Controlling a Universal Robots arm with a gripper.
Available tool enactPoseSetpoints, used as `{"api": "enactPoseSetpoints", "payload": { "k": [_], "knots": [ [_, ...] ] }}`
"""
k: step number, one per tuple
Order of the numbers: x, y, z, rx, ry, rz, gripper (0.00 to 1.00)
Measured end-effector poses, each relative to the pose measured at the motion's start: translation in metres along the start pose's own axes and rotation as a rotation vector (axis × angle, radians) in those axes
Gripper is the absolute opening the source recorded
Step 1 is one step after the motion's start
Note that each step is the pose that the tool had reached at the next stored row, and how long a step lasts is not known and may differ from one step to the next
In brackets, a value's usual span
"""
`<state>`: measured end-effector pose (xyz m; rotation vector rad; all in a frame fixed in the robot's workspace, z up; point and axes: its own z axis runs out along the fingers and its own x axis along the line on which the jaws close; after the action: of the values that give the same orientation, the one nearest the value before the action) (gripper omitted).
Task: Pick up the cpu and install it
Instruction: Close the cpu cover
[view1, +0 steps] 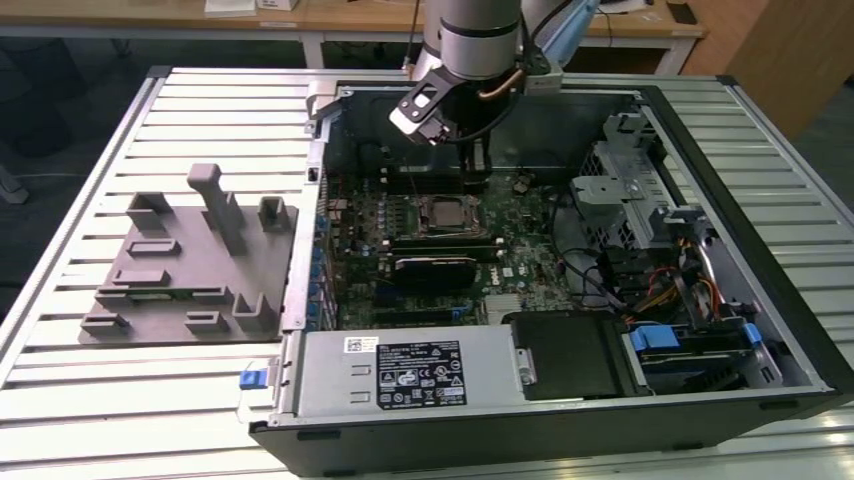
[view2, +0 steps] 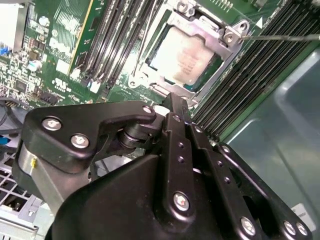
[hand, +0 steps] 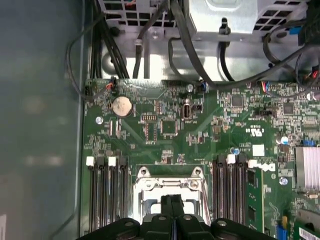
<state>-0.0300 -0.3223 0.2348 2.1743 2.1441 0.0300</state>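
The hand (hand: 172, 200), pressed together and empty, hangs over the cpu (view2: 185, 57) in the socket (view2: 226, 45); one dip could knock it crooked.

Green motherboard (hand: 165, 125), speckled with small black chips and silver flecks. Silver-white cpu (view2: 187, 55), framed in bright grey metal. Matte black gripper (hand: 172, 199) with silver screws. Pale silver ribbed tabletop (view1: 200, 100); plain grey block (view1: 187, 260); black case (view1: 534, 440), blue clip (view1: 256, 379).
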Motion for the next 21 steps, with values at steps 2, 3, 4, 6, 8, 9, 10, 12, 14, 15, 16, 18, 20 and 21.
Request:
{"api": "enactPoseSetpoints", "payload": {
  "k": [2,3,4,6,8,9,10,12,14,15,16,18,20,21],
  "knots": [
    [0.0,-0.0007,0.0018,0.0001,0.0,0.0,0.11],
    [-0.0001,-0.0008,0.0028,0.0,0.0,0.0,0.11],
    [-0.0001,-0.0009,0.0034,0.0001,-0.0001,0.0,0.11],
    [-0.0001,-0.0009,0.0034,0.0001,-0.0002,0.001,0.11],
    [-0.0001,-0.001,0.0034,0.0001,-0.0002,0.001,0.11],
    [-0.0001,-0.001,0.0034,0.0009,-0.0003,0.001,0.11],
    [0.0,-0.001,0.0039,0.0073,0.0001,0.0,0.11],
    [-0.0001,-0.001,0.0049,0.0237,-0.0004,-0.001,0.11],
    [-0.0004,-0.0008,0.0065,0.0385,-0.0005,-0.001,0.11],
    [-0.0003,-0.0008,0.0072,0.0476,-0.0008,-0.002,0.11],
    [-0.0004,-0.0008,0.0073,0.0517,-0.0009,-0.002,0.11],
    [-0.0004,-0.0008,0.0073,0.0521,-0.0009,-0.002,0.11],
    [-0.0003,-0.0008,0.0073,0.0524,-0.0008,-0.002,0.11],
    [-0.0003,-0.0008,0.0073,0.0524,-0.0007,-0.003,0.11]
  ]
}}
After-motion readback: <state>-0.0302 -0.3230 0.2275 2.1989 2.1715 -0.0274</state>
